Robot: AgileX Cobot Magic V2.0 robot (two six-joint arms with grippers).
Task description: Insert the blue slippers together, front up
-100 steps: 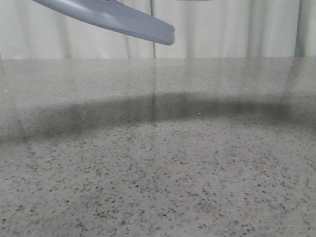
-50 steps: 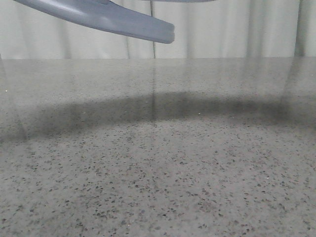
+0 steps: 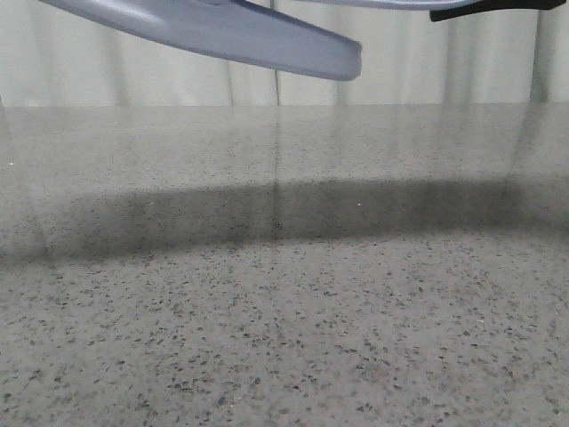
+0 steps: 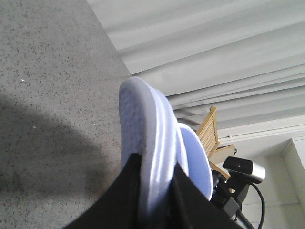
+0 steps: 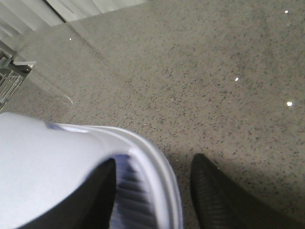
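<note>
One slipper [image 4: 152, 157] within left hand [image 4: 155, 200]

Speckled grey stone surface [image 3: 284, 311] with a broad dark shadow band across its middle. Pale pleated curtain [image 3: 400, 62] at 12 o'clock. Wooden slatted chair [image 4: 209, 131] visible in the left wrist view.

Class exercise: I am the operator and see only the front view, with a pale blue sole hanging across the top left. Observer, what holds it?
Observer: The left gripper is clamped on that pale blue-white moulded foam slipper, with one black finger on each face.
Operator: Where is its partner?
Observer: The matching second slipper stands just behind it; I cannot tell whether they touch.
Operator: And the right gripper?
Observer: A slipper rim sits inside the right gripper, with a gap on one side; I cannot tell whether it grips.
</note>
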